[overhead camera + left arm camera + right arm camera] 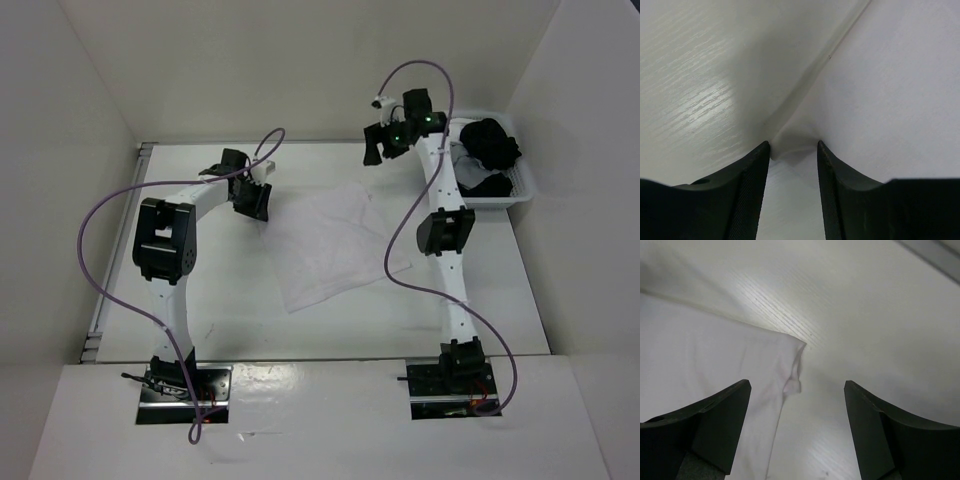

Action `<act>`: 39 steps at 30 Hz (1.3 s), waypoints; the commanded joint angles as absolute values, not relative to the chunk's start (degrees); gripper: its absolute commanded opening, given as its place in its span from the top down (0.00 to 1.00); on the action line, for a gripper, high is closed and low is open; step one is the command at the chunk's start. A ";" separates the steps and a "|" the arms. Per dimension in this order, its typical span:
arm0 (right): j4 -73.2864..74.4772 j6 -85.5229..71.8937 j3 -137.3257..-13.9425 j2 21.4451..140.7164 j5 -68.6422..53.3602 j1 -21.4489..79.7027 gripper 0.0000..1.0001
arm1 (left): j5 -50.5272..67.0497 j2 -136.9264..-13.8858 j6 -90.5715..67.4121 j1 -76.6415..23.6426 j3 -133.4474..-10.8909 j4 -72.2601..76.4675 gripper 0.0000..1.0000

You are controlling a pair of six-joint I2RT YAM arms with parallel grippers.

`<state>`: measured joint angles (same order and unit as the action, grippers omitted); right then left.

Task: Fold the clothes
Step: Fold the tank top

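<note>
The clothes point(335, 250), one plain white garment, lie spread and slightly rumpled in the middle of the table. My left gripper point(255, 205) is at the garment's upper left edge. In the left wrist view its jaws point(794, 145) stand apart, with a small raised fold of the clothes point(890, 90) lying between the fingertips. My right gripper point(383, 148) hovers above the garment's far right corner. Seen from the right wrist, that gripper point(797, 383) is wide open and holds nothing, and the crumpled corner of the clothes point(705, 355) lies below, nearer its left finger.
A white lattice basket point(522, 192) with dark garments point(490, 150) in it stands at the back right, just behind the right arm. White walls close in the table on the left, back and right. Purple cables loop over both arms.
</note>
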<state>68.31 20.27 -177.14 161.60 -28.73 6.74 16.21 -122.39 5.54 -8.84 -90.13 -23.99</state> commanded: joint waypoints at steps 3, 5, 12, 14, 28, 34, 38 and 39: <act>71.80 15.38 -173.59 141.52 -25.75 5.71 0.16 | 14.85 -121.21 4.13 -9.14 -90.35 -25.05 0.45; 71.81 14.51 -169.21 136.60 -24.79 5.71 0.16 | 14.85 -120.67 3.61 -9.14 -90.35 -25.05 0.44; 72.61 11.00 -148.17 120.44 -24.08 4.66 0.16 | 13.01 -114.97 2.29 -8.61 -90.87 -26.89 0.40; 62.80 8.02 -135.95 108.59 -21.64 4.13 0.16 | 12.22 -113.82 1.67 -8.61 -90.88 -28.21 0.40; 37.35 11.95 -92.11 98.07 -21.61 4.13 0.06 | 14.33 -105.48 0.26 -6.24 -83.86 -27.60 0.33; 33.57 12.57 -91.49 105.27 -17.67 5.80 0.06 | 12.93 -105.55 0.26 -10.72 -81.04 -24.43 0.33; 32.97 12.04 -92.11 107.40 -16.61 9.40 0.06 | 12.13 -105.21 0.79 -12.22 -80.51 -26.01 0.33; 32.00 11.52 -91.41 107.40 -15.57 10.45 0.06 | 11.26 -104.25 0.79 -12.22 -79.72 -26.02 0.33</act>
<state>37.12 11.51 -90.76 108.29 -16.93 6.96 12.23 -106.98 1.02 -12.32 -80.64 -26.50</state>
